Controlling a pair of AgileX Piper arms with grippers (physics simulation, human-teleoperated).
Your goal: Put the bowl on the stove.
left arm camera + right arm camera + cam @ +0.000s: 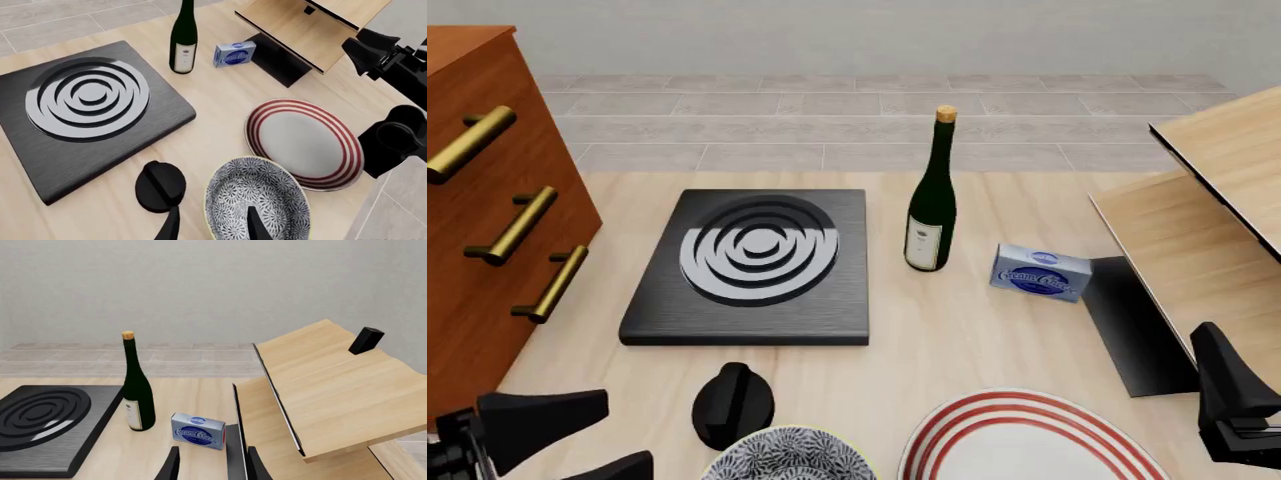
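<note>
Pale wooden tabletop [988, 330] carries everything. Nearest, the left gripper [212, 225] is seen with fingers spread, unclenched, over the bowl [257, 200], one finger above its patterned inside and nothing gripped. Just beside the bowl lie a black knob [160, 186] and a red-ringed plate [303, 142]. Farther ahead sits the stove [87, 112], apart from the bowl. The right gripper [212, 465] is also parted and empty; beyond it stand a blue box [197, 430] and a wine bottle [137, 385].

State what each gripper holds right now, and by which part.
Nothing is held. The left gripper is open above the black-and-white speckled bowl, not gripping it; the right gripper is open and empty.
</note>
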